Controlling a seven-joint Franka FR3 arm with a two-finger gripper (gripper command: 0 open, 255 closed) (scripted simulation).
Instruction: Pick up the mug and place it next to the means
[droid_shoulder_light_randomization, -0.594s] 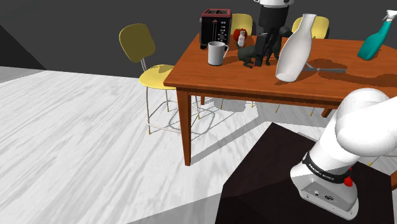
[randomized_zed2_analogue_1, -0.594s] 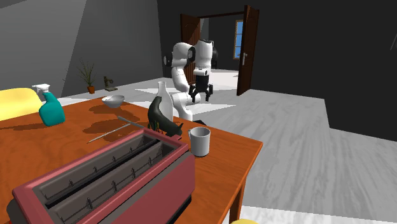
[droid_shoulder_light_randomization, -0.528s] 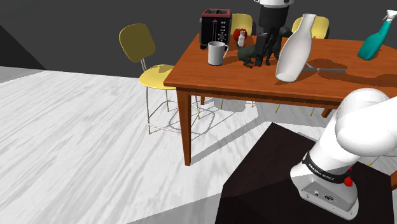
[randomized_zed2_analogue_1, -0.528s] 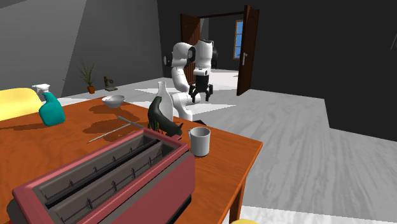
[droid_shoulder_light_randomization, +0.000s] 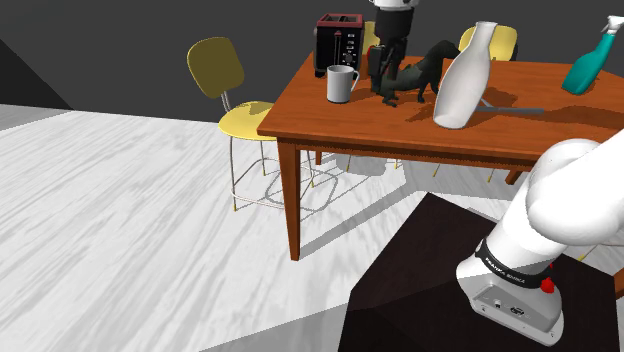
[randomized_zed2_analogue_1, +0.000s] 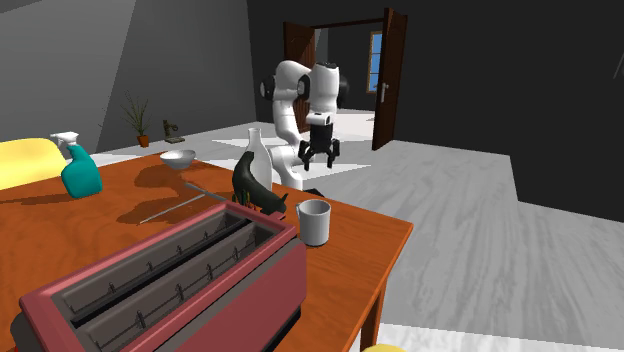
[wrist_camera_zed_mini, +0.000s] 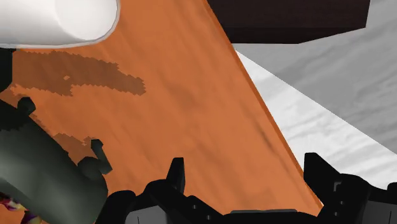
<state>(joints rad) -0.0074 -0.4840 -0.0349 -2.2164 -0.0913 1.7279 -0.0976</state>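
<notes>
A pale grey mug (droid_shoulder_light_randomization: 341, 83) with a handle stands upright near the wooden table's (droid_shoulder_light_randomization: 400, 125) corner, in front of a red and black toaster (droid_shoulder_light_randomization: 338, 40). It also stands beside the toaster in the second exterior view, mug (randomized_zed2_analogue_1: 314, 221). My black gripper (droid_shoulder_light_randomization: 384, 85) hangs over the table just to the shoulder view's right of the mug, apart from it and close to a dark animal figurine (droid_shoulder_light_randomization: 420, 75). In the wrist view my gripper (wrist_camera_zed_mini: 248, 181) is open, with bare tabletop between its fingers (wrist_camera_zed_mini: 175, 178) and the figurine (wrist_camera_zed_mini: 38, 172) beside them.
A tall white bottle (droid_shoulder_light_randomization: 465, 90) stands upright on the table beyond the figurine, and a teal spray bottle (droid_shoulder_light_randomization: 592, 60) stands further along. A white bowl (randomized_zed2_analogue_1: 178, 158) sits near the far edge. Yellow chairs (droid_shoulder_light_randomization: 225, 90) surround the table. My dark stand (droid_shoulder_light_randomization: 450, 280) is below.
My arm has swung toward the shoulder view's left, carrying the gripper from near the white bottle to beside the mug. The mug and the other things have not moved.
</notes>
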